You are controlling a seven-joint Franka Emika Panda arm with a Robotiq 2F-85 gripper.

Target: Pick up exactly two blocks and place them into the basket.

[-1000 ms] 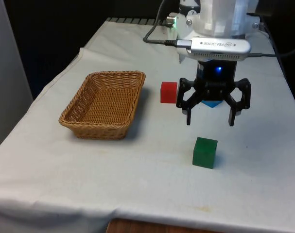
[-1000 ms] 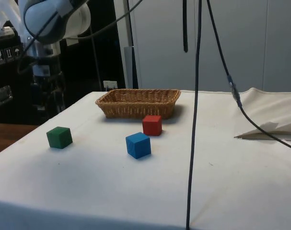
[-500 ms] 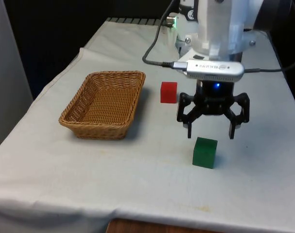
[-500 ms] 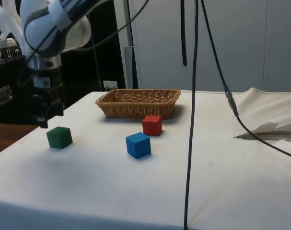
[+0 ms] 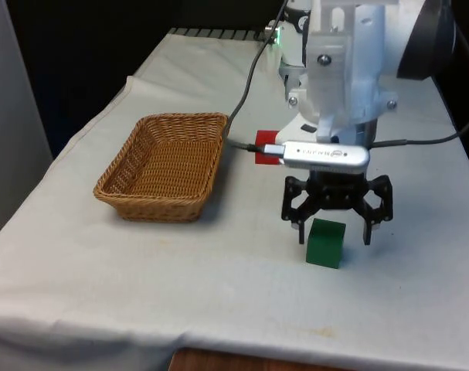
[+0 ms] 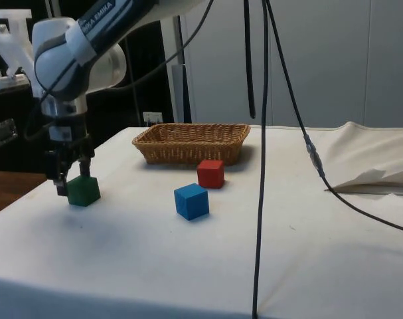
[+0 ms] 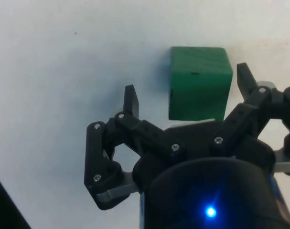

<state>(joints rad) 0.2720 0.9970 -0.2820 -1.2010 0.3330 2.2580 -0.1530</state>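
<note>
Farthest toward the front view's left of the gripper (image 5: 333,232) sat the wicker basket (image 5: 166,164), well apart from it on the white cloth (image 5: 141,263) and holding no block. In the side view the basket (image 6: 191,141) lay beyond the gripper (image 6: 68,186), toward the far part of the table.

Next came the red block (image 5: 263,147), behind the gripper on the basket's side and partly hidden by the arm; the side view showed it (image 6: 210,173) just in front of the basket. The blue block (image 6: 191,201) rested near the red one, apart from both the red block and the gripper.

The gripper stood low over the green block (image 5: 325,243) with its fingers spread wide. In the wrist view the green block (image 7: 198,81) lay between the two fingertips (image 7: 130,99), nearer one finger than the other, and neither finger touched it. In the side view the gripper's fingers reached down to the level of the green block (image 6: 83,191), which sat flat on the cloth.
</note>
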